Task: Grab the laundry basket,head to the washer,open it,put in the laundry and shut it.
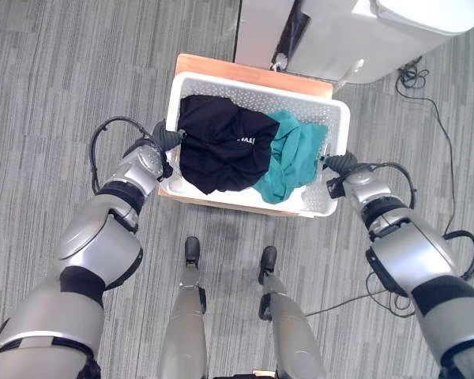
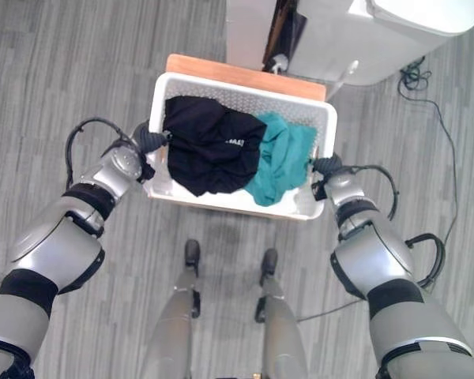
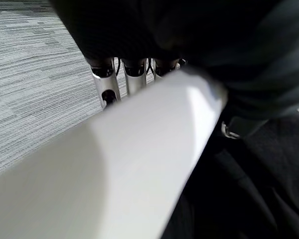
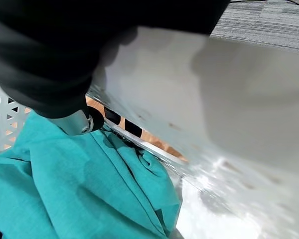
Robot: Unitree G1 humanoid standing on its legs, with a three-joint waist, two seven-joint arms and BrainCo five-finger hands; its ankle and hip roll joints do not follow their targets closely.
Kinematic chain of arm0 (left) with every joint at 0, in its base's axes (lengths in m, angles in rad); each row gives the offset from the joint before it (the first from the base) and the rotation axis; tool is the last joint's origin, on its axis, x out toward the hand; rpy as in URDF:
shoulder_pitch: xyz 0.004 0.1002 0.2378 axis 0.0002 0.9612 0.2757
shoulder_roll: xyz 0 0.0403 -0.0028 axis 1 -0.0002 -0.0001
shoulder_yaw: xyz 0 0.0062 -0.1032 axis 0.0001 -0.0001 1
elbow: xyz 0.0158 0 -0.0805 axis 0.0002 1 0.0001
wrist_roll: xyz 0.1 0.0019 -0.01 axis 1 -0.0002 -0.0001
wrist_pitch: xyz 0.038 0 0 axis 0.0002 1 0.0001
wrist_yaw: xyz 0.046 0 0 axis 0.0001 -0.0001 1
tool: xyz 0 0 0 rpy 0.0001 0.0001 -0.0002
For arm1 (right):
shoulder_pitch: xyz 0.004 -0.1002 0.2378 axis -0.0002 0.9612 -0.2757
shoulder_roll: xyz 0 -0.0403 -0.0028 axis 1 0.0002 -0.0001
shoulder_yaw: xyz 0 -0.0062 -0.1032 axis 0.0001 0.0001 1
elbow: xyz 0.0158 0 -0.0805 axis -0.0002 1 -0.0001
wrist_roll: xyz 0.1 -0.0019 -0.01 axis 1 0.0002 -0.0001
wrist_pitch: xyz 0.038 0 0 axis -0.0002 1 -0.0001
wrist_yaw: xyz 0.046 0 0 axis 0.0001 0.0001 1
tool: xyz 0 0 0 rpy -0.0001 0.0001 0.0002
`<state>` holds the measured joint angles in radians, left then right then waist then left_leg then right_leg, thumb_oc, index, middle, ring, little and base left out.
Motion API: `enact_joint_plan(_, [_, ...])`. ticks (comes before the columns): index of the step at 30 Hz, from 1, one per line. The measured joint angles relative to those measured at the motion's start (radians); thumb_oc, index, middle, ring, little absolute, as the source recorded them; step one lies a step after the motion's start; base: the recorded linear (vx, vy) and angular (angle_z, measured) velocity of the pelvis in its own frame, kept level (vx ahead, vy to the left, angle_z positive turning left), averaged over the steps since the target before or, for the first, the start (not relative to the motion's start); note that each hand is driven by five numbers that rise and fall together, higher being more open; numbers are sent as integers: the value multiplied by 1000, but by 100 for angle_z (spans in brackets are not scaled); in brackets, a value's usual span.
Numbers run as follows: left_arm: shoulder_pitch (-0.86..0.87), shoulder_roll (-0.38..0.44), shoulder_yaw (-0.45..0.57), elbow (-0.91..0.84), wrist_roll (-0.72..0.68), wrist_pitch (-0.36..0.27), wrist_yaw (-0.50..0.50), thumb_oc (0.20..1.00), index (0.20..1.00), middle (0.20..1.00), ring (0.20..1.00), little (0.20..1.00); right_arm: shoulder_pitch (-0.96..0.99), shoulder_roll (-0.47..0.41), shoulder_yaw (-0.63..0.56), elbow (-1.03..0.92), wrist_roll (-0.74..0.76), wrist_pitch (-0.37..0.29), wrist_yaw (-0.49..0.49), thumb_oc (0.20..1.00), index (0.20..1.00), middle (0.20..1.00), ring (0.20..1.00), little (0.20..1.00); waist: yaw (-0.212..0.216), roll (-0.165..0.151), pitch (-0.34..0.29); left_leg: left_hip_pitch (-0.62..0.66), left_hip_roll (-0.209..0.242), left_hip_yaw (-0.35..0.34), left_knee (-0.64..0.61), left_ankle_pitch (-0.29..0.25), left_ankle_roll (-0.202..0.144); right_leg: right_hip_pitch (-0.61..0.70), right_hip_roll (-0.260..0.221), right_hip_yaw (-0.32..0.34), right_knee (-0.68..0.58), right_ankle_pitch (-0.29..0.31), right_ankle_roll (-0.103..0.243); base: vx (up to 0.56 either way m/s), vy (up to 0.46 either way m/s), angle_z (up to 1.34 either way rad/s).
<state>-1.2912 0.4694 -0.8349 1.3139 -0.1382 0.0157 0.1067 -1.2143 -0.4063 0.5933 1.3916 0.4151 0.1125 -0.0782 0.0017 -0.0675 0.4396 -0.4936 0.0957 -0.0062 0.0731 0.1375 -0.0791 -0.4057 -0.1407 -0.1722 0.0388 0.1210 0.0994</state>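
Basket [image 1: 337,136], white and perforated, sits on a low wooden stand [image 1: 245,73] directly in front of me on grey carpet [image 1: 55,71]. I see a black garment [image 1: 221,142] piled in its left half and a teal garment [image 1: 292,158] in its right half, the two touching in the middle, with the black one lapping over the teal.

My left hand [image 1: 164,136] is at the basket's left rim, its dark cover against the edge. In the left wrist view the fingers [image 3: 105,82] run down the outer side of the white rim [image 3: 114,169] while black cloth lies on the inner side; the fingers look hooked over the rim, so I read this hand as grasping the basket.

My right hand [image 1: 340,163] is at the basket's right rim, near the middle of that side. In the right wrist view one finger [image 4: 84,122] curls down inside the wall, just beside the teal cloth, with the white rim [image 4: 199,99] passing across the palm side; this hand too appears clasped on the basket.

Beyond the stand I see a white washer [image 1: 363,31], close behind the basket's far edge. A thin black cord [image 1: 426,103] trails on the carpet to its right.
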Motion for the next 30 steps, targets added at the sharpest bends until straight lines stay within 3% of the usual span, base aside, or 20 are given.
enact_joint_plan(4, [25, 40, 1, -47, 0, -1, 7, 200, 200, 200, 200, 200, 66, -35, 11, -151, 26, 6, -27, 200, 200, 200, 200, 200, -5, -1, 0, -1, 3, 10, 12, -3, 2, -4, 4, 11, 2, 3, -2, -1, 8, -9])
enact_joint_plan(7, [107, 137, 14, -185, 1, 5, 13, 200, 200, 200, 200, 200, 246, -156, 26, -537, 23, 35, -51, 200, 200, 200, 200, 200, -11, -5, 2, 10, 2, 27, 18, -10, 8, -12, 5, 35, 13, 4, -3, 21, 4, -19])
enact_joint_plan(9, [146, 153, 19, -217, 3, -2, 14, 200, 200, 200, 200, 200, 298, -162, 28, -581, 22, 45, -52, 200, 200, 200, 200, 200, -14, -15, 7, 39, 3, 42, 19, -15, 11, 8, 4, 44, 15, 4, -3, 86, -15, -19])
enact_joint_plan(12, [311, 229, 54, -511, 5, 9, 6, 200, 200, 200, 200, 200, 544, -288, -51, -855, 22, 66, -47, 200, 200, 200, 200, 200, -3, -25, 13, 123, 3, 68, 19, -35, 16, 77, 1, 58, 16, 4, -3, 120, -17, -20])
enact_joint_plan(17, [497, 277, 117, -876, -1, 11, -52, 200, 200, 200, 200, 200, 810, -458, -242, -1067, 47, 71, 54, 200, 200, 200, 200, 200, -12, -24, 7, 280, -5, 68, -23, -60, 14, 220, -20, 51, 5, -38, 16, 145, -52, -2])
enact_joint_plan(19, [519, 283, 122, -923, -3, 6, -70, 200, 200, 200, 200, 200, 851, -492, -283, -1096, 56, 71, 85, 200, 200, 200, 200, 200, -15, -12, -2, 298, -3, 58, -25, -60, 13, 244, -17, 45, -2, -38, 15, 72, -70, 8])
enact_joint_plan(23, [535, 278, 115, -980, -20, 20, -126, 200, 200, 200, 200, 200, 906, -556, -325, -1112, 62, 94, 169, 200, 200, 200, 200, 200, -15, 58, -40, 341, -4, 38, -54, -45, 18, 297, -17, 17, -19, -39, 13, 68, -100, 16])
enact_joint_plan(27, [557, 258, 112, -979, -19, 44, -159, 200, 200, 200, 200, 200, 963, -553, -328, -1107, 63, 109, 219, 200, 200, 200, 200, 200, -17, 119, -77, 406, 0, 8, -80, -37, 7, 385, -7, -29, -46, -53, 11, 33, -188, 25])
enact_joint_plan(30, [568, 246, 112, -975, -19, 55, -162, 200, 200, 200, 200, 200, 979, -548, -331, -1105, 63, 117, 233, 200, 200, 200, 200, 200, -14, 139, -90, 425, 7, -11, -85, -37, 7, 418, 7, -42, -61, -56, 8, -50, -216, 19])
